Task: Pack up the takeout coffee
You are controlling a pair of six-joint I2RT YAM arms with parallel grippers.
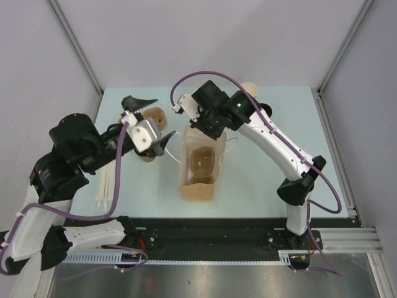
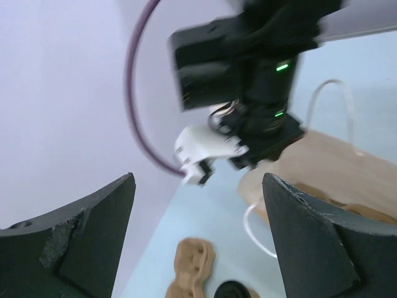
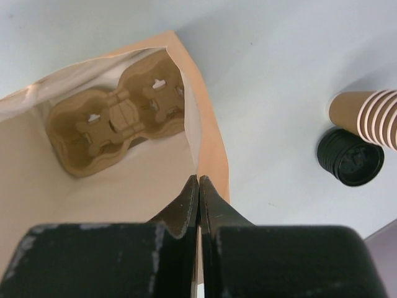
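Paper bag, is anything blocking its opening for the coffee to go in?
Nothing visible covers the paper bag mouth. The right tool pinches its rim, holding it open; a cardboard cup carrier sits at the bottom.

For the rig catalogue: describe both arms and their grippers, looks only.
Both arms have white links between chunky black joints: the left arm, the right arm. A purple cable runs along each. A green light glows on the right wrist. The left gripper and right gripper carry black, wedge-shaped fingers tapering to thin tips.
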